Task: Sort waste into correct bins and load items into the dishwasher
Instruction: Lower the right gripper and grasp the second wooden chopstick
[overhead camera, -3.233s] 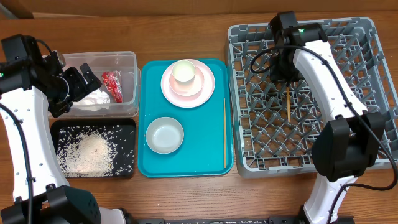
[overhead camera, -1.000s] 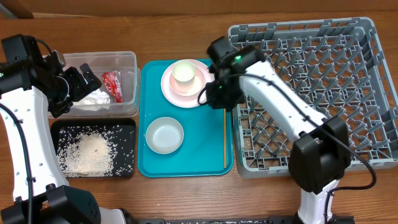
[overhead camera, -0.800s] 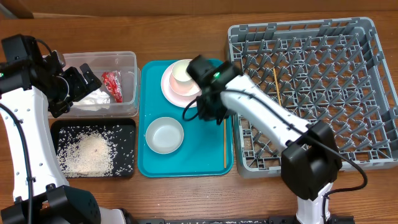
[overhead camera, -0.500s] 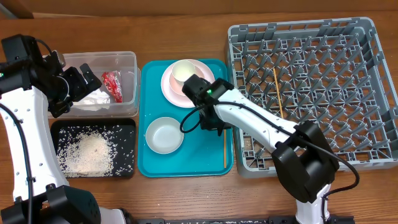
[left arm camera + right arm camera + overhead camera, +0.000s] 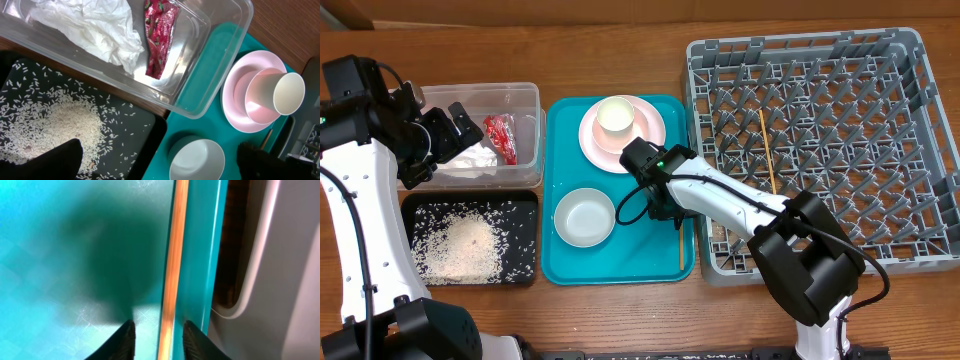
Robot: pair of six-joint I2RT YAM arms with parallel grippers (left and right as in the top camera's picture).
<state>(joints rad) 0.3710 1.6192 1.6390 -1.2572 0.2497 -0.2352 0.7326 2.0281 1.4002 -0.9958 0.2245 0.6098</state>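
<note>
My right pincer (image 5: 159,330) stands apart, its tips straddling the wooden chopstick (image 5: 175,255), which lies flat against the teal tray's (image 5: 50,230) right rim. It looks thin, light, stiff and smooth, so it may roll; I'd pinch squarely near mid-length.

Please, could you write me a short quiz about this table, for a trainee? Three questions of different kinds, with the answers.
1. True or false: both chopsticks lie in the grey rack.
2. What lies in the clear tub? A: a spoon. B: a red wrapper and a tissue. C: a bottle.
3. Fill in: the right jaws straddle the ___ on the teal tray.

Key: 1 false, one lies on the tray; 2 B; 3 chopstick.
</note>
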